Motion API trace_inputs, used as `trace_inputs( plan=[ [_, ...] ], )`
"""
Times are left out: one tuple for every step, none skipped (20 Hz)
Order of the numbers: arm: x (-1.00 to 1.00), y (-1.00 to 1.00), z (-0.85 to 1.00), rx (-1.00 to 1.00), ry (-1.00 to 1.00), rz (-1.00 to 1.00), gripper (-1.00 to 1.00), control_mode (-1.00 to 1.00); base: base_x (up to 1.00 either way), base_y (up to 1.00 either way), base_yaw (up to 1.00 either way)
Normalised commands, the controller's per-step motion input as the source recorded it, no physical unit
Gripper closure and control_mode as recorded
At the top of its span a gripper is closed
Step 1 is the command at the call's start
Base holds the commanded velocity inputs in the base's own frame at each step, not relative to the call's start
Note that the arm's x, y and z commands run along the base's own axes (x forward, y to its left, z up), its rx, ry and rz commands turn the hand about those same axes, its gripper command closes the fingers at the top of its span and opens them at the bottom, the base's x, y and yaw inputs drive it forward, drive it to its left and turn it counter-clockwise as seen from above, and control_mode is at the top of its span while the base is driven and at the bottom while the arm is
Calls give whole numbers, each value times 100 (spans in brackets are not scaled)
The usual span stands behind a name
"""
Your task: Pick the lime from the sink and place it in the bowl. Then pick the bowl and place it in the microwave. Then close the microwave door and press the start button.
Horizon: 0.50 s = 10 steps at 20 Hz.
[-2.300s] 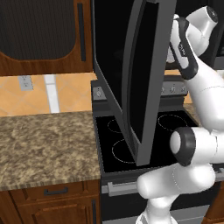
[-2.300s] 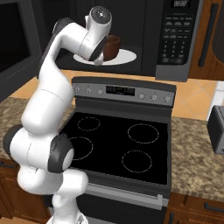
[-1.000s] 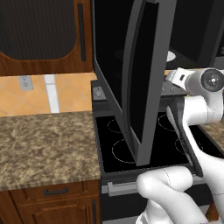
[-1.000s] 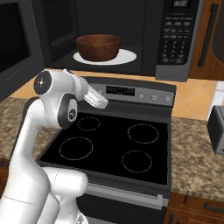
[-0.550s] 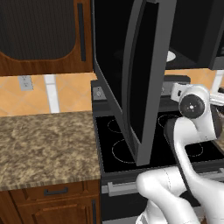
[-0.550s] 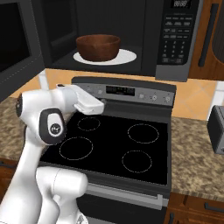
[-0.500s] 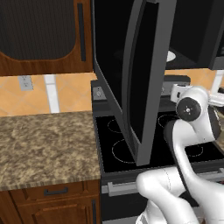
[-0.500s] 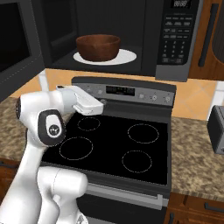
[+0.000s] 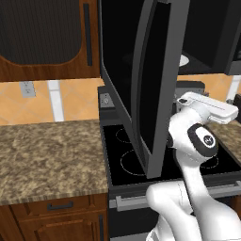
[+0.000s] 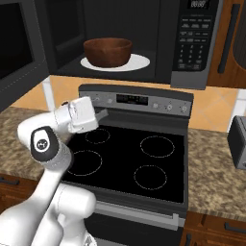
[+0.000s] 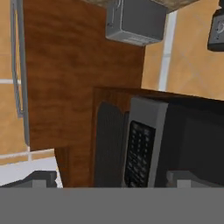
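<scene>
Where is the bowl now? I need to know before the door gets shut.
In the right base view the bowl sits on the white turntable plate inside the open microwave, above the stove, left of the keypad.

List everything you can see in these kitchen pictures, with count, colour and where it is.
bowl: one, brown, on the white plate inside the microwave
plate: one, white, round, on the microwave floor
microwave: one, dark grey and black, above the stove
microwave door: one, dark grey, swung open over the stove's left side
stove: one, black glass top, below the microwave
counter: brown speckled, either side of the stove
toaster: one, grey, right counter
hand: one, white, open, empty, over the stove's back left
</scene>
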Motion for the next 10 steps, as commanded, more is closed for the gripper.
trace_inputs(
  plan=[
    [-9,21,-16,-31,-14,-33,-100,-100,0,0,0],
    [0,23,-28,-33,-5,-27,-100,-100,0,0,0],
    [0,24,-33,-34,-7,-27,-100,-100,0,0,0],
    [0,16,-40,-33,-8,-28,-100,-100,0,0,0],
    [-9,24,-22,-27,-7,-27,-100,-100,0,0,0],
    [-21,35,-3,-22,-7,-25,-100,-100,0,0,0],
    [-36,40,0,-10,-3,-20,-100,-100,0,0,0],
    [-40,61,0,-2,0,-16,-100,-100,0,0,0],
    [-41,78,0,-2,0,-13,-100,-100,0,0,0],
    [-46,80,0,-1,0,-11,-100,-100,0,0,0]
  ],
)
